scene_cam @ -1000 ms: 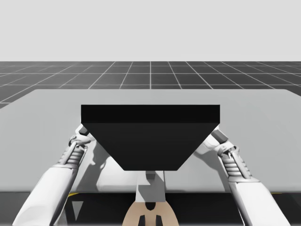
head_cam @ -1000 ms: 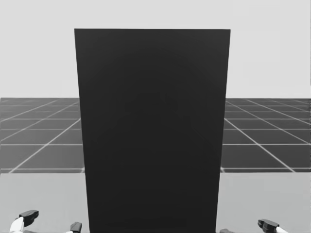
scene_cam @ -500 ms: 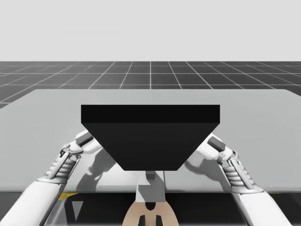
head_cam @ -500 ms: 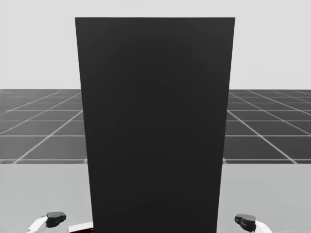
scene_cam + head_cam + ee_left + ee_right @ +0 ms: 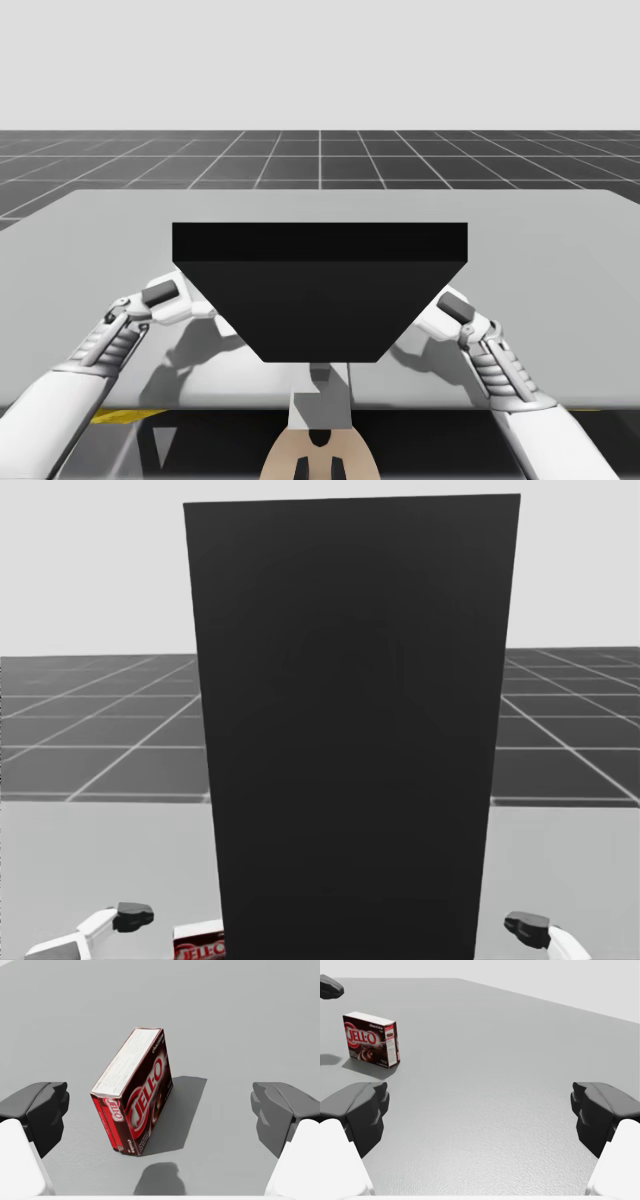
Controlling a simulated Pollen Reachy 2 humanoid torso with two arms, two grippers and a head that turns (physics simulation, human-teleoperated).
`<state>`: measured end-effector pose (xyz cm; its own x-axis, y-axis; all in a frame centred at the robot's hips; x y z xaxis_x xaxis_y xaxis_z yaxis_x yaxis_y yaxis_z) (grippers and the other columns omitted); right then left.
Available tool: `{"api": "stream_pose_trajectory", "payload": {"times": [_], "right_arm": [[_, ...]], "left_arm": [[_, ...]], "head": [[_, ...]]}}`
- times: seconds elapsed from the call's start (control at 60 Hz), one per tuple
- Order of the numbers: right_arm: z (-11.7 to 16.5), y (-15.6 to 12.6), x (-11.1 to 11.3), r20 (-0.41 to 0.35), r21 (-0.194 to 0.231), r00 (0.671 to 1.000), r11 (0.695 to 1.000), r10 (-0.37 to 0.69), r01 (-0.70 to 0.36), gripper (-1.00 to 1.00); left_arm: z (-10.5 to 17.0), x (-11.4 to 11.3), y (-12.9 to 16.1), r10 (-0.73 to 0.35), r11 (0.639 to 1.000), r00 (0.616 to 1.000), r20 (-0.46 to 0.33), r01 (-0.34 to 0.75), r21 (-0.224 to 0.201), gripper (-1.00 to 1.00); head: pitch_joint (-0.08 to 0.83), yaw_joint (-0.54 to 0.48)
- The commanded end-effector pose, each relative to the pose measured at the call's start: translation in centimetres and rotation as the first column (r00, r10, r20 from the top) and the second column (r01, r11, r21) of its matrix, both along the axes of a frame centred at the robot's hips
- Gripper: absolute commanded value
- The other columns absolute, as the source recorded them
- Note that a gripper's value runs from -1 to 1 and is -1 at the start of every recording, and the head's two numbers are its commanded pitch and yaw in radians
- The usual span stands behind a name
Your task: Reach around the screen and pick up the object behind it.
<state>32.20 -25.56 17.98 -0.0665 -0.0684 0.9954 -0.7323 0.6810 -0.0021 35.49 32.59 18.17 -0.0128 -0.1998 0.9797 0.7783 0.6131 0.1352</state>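
Both my arms come in over the near edge of the table (image 5: 560, 240), one on each side of the black screen (image 5: 320, 290) standing upright mid-table. My left gripper (image 5: 161, 1112) is spread wide and holds nothing. The dark red box (image 5: 135, 1095) stands on a narrow edge between its fingers, touching neither as far as I can judge. My right gripper (image 5: 480, 1110) is just as wide and empty, with the box well ahead and off to one side. The box sits behind the screen, just past its left edge.
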Motion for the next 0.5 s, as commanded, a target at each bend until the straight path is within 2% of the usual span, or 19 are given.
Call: {"api": "stream_pose_trajectory", "payload": {"times": [0.017,0.1,0.233,0.267,0.333,0.45,0.5], "right_arm": [[-0.1,0.2,0.0,0.014,-0.008,1.000,1.000,0.009,-0.009,-1.00],[-0.1,0.2,-0.1,0.024,-0.014,1.000,1.000,0.013,-0.013,-1.00],[-0.2,0.3,-0.1,0.033,-0.015,0.999,1.000,0.022,-0.022,-1.00],[-0.3,0.4,-0.1,0.037,-0.019,0.999,1.000,0.026,-0.025,-1.00],[-0.3,0.5,-0.2,0.040,-0.019,0.999,0.999,0.029,-0.029,-1.00],[-0.4,0.7,-0.2,0.050,-0.026,0.998,0.999,0.038,-0.037,-1.00],[-0.4,0.9,-0.3,0.056,-0.031,0.998,0.999,0.040,-0.038,-1.00]], "left_arm": [[-0.7,1.3,0.0,-0.092,0.995,0.995,-0.026,0.092,0.022,-1.00],[-0.5,2.0,0.1,-0.098,0.994,0.995,-0.015,0.099,0.038,-1.00],[0.0,3.0,1.0,-0.115,0.993,0.993,-0.012,0.115,0.025,-1.00],[0.0,3.3,1.1,-0.141,0.990,0.990,-0.028,0.141,0.012,-1.00],[-0.3,3.8,1.0,-0.163,0.986,0.986,-0.036,0.164,0.023,-1.00],[-1.2,4.9,0.3,-0.214,0.977,0.974,-0.069,0.215,0.001,-1.00],[-1.8,5.4,-0.3,-0.234,0.972,0.968,-0.089,0.236,0.005,-1.00]], "head": [[0.127,0.06],[0.131,0.06],[0.136,0.06],[0.138,0.06],[0.140,0.06],[0.147,0.06],[0.152,0.06]]}}
